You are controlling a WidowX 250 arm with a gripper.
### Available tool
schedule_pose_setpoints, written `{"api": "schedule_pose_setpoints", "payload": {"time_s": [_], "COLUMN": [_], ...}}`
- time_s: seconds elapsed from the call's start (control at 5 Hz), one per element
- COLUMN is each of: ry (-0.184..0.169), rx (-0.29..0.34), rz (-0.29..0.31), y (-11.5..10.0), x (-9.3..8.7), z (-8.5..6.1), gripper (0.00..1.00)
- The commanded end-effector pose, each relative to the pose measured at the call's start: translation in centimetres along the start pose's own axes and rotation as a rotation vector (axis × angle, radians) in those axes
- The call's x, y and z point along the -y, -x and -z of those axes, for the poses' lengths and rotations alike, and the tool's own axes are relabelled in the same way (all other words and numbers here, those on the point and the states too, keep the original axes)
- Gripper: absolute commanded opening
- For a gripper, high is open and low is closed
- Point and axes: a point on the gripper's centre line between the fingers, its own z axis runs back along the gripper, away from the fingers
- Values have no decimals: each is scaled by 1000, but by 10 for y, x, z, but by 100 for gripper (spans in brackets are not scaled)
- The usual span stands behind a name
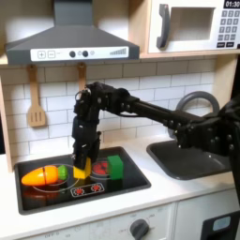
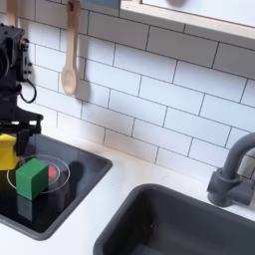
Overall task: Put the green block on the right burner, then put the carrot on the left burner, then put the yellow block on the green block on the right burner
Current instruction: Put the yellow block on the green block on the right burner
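**Yellow block gripped over the hob, green block sitting on its burner**

I'm looking at the white surface [image 1: 178,192] w/ the black hob [image 1: 37,199] set into it. In the first exterior view the arm [image 1: 141,105] is reaching in from the right and bending down over the hob. On the first exterior view's left, the carrot [image 1: 42,174] is lying across one burner [image 1: 42,184], green end pointing toward the middle. The other burner [image 2: 55,164] is carrying the green block [image 2: 32,178], which is resting flat on the red rings in both exterior views. The end effector [image 1: 83,158] is clamping the yellow block [image 1: 82,168] between its fingers; I'm seeing that block hanging just beside the green block, on the carrot side, lifted a bit. Whether its bottom edge is touching the hob, I can't tell from here. In the second exterior view the yellow block [image 2: 7,151] is showing at the left edge, under the end effector [image 2: 14,127].
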Motion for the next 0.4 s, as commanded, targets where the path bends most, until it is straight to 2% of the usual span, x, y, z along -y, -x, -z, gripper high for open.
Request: {"api": "schedule_pose_setpoints", "payload": {"time_s": [0.0,0.2], "ry": [42,77], "rx": [-1,-11], "rz": [23,57], "y": [-3,-4], "x": [1,3], "z": [-6,-10], "gripper": [0,0]}}
